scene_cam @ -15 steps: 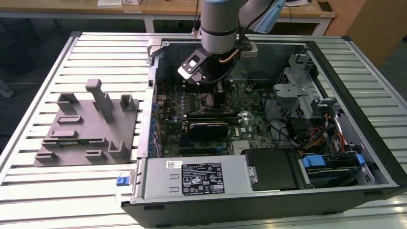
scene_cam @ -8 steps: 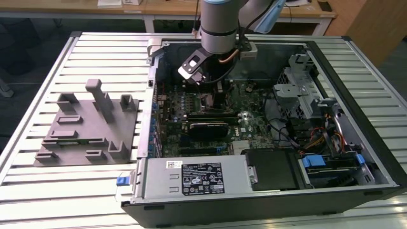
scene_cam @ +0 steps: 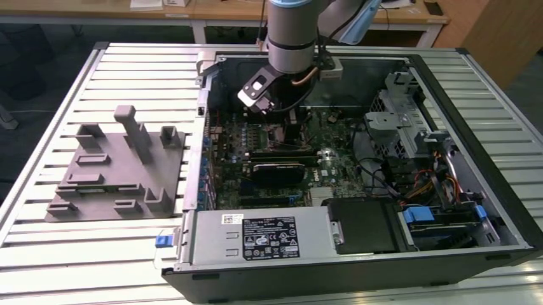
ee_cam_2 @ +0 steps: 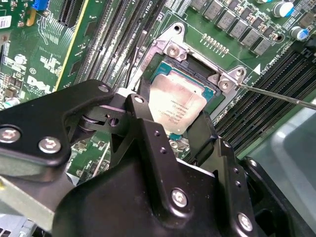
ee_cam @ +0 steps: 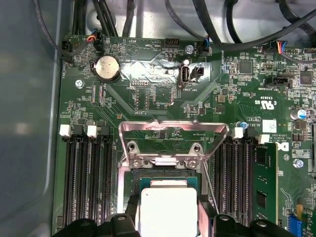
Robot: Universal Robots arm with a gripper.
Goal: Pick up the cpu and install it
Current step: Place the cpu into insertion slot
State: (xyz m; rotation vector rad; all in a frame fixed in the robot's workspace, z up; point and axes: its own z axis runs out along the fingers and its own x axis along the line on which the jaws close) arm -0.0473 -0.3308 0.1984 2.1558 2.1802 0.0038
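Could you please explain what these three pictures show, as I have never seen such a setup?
A robot arm reaches into an open computer case lying on a slatted metal table; that picture comes from a camera off the arm. A grey fixture lies beside the case, on the exterior view's left. The other two pictures come from cameras riding on the arm, looking at the motherboard. There its gripper is closed on the cpu, a silvery square chip, at the open socket.
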